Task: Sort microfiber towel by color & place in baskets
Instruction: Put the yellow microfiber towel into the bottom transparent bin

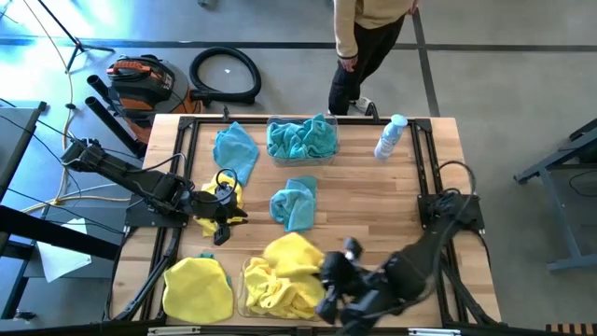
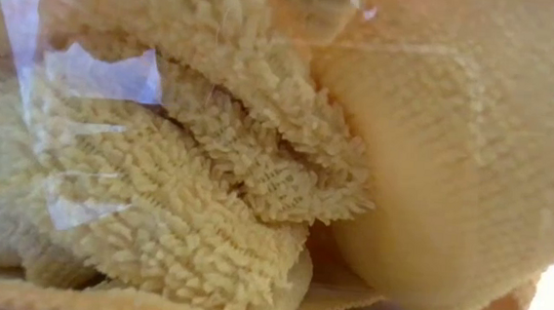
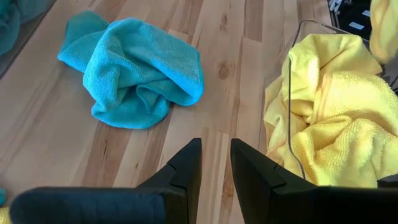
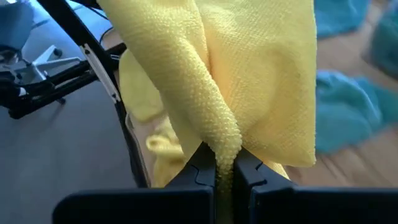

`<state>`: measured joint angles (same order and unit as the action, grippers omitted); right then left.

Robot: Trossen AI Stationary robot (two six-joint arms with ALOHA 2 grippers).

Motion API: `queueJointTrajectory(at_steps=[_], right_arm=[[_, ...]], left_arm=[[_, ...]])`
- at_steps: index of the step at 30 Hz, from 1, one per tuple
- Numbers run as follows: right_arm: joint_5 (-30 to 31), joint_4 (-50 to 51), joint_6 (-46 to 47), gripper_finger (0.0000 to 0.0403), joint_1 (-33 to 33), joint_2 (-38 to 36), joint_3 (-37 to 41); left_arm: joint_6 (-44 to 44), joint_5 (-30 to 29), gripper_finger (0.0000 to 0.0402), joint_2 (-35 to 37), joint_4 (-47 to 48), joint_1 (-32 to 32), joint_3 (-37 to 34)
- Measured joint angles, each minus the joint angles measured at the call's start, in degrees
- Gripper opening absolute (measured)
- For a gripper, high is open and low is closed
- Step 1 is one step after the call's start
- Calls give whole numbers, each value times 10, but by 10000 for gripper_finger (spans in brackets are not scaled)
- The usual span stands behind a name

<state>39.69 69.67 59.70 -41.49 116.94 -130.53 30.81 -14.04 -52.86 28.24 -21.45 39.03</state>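
The right gripper (image 4: 225, 167) has its jaws pinched on a yellow towel (image 4: 249, 81) above the near basket (image 1: 244, 297), which holds other yellow cloths. This is the yellow sorting step; next, lower and release inside the walls. The left gripper (image 3: 216, 163), jaws slightly apart and empty, faces a teal towel (image 3: 134, 71) on the table (image 3: 230, 74).

Fuzzy looped yellow towel (image 4: 249, 81) cloth, smooth grained wooden table (image 3: 236, 68), clear glossy plastic basket (image 1: 244, 280).
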Motion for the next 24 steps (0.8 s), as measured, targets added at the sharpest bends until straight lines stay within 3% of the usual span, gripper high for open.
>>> queueJointTrajectory(at_steps=[6,18,24], right_arm=[[-60,-48,-76,0,46,67,-38],[-260,-70,-56,0,100,188,-31],[-307,-83,-57,0,105,233,-31]], left_arm=[[0,0,74,0,0,0,0],[3,0,74,0,5,0,0],[5,3,74,0,7,0,0]])
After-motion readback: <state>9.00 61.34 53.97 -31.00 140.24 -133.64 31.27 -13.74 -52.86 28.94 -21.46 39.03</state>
